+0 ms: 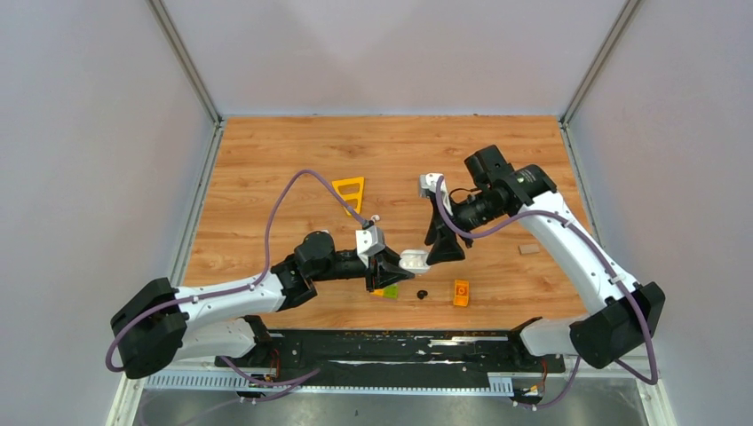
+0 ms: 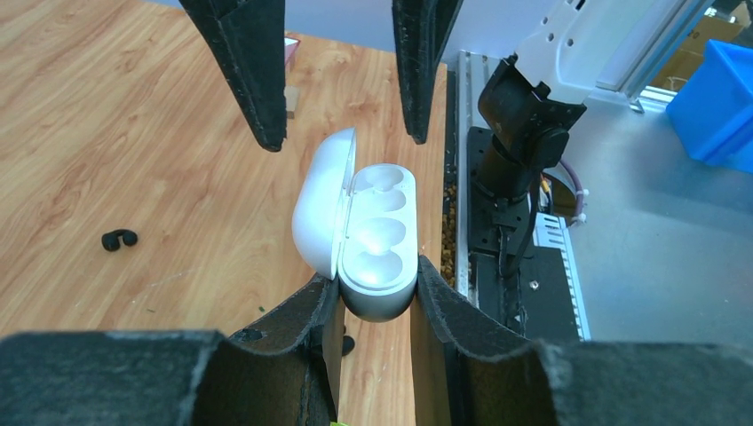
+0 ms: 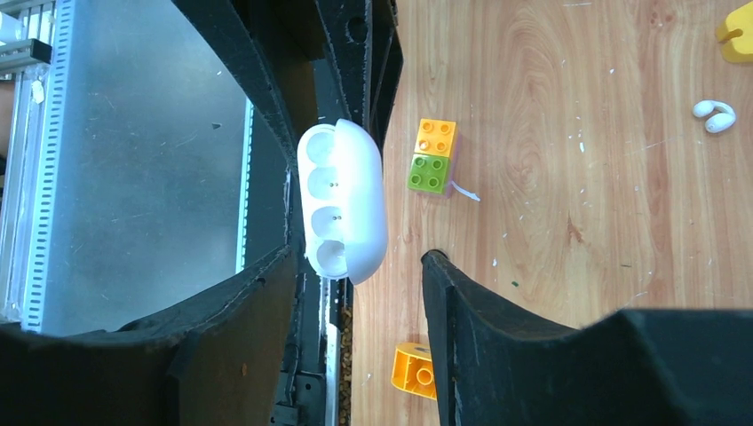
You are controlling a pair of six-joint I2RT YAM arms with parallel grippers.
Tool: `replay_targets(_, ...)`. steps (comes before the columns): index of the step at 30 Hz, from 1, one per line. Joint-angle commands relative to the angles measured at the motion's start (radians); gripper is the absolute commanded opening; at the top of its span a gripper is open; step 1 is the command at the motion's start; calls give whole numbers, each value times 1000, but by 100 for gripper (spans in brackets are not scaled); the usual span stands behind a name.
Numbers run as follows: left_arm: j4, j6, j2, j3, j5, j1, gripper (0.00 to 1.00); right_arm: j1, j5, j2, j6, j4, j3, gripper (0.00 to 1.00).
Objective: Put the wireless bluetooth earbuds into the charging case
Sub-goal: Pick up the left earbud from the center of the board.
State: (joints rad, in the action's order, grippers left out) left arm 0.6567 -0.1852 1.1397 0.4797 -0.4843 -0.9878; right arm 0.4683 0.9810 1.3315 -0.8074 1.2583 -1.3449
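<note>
The left tool (image 2: 377,275) is clamping its two black, rough-faced fingers on the lower end of the charging case (image 2: 377,222), holding it up off the wood-grain tabletop (image 2: 133,133). The case is a smooth, glossy white oval, its clamshell lid (image 2: 321,200) swung open to one side and four rounded wells showing in the base, small metal pins glinting in two of them in the right wrist view. The right tool (image 3: 360,256) is partly open and gripping nothing, its fingertips straddling the case's other end; whether either tip is touching the shell cannot be told. A black earbud (image 2: 118,239) is lying on the tabletop well apart from the case, and a white earbud (image 3: 715,115) is lying farther out. Below the case, an orange brick (image 3: 437,138) and a green brick (image 3: 427,173) are sitting joined edge to edge, with another orange brick (image 3: 417,371) nearby. A yellow triangular frame (image 1: 349,191) is lying beyond the left arm.
</note>
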Motion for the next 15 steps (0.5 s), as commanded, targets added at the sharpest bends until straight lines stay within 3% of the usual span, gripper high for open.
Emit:
replay_targets(1, -30, 15, -69, 34, 20, 8, 0, -12, 11, 29, 3, -37, -83, 54)
replay_targets(9, -310, 29, -302, 57, 77, 62, 0, -88, 73, 118, 79, -117, -165, 52)
replay_targets(15, -483, 49, -489, 46, 61, 171, 0, -74, -9, 168, 145, -340, -106, 45)
